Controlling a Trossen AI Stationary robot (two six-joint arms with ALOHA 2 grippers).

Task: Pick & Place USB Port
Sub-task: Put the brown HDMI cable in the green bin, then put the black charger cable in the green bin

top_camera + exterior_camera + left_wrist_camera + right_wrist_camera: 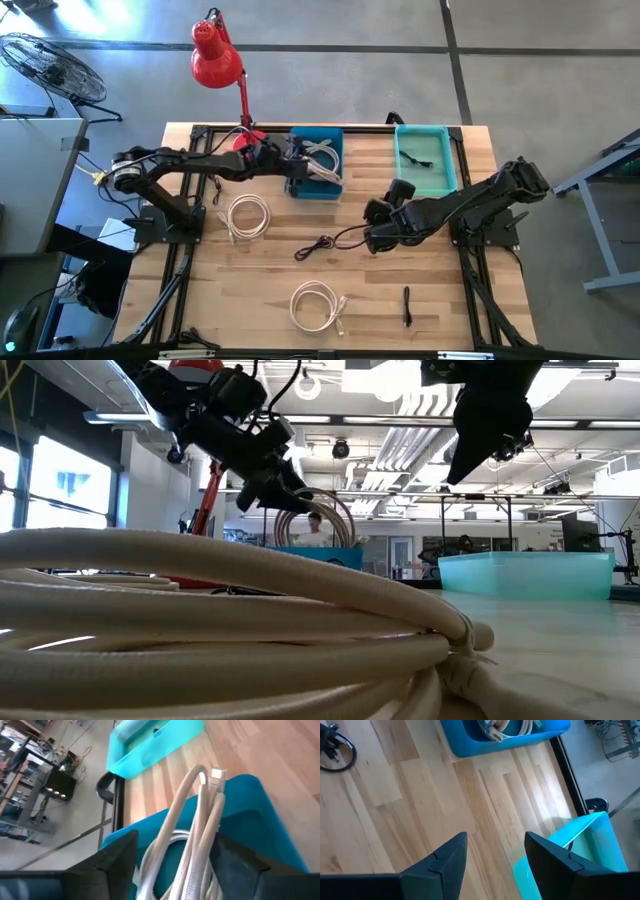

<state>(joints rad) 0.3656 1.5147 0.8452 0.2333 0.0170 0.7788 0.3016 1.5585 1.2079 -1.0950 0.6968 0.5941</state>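
The left tool [300, 172] hangs over the blue bin [318, 190], fingers spread around a white cable [197, 830] draped into it; two white coils [247, 215] and several black cables [318, 246] remain on the desk [250, 280]. The right tool [375, 225] hovers open and empty mid-desk. The left wrist view shows the cable's plug [218, 774] clear of the fingers.
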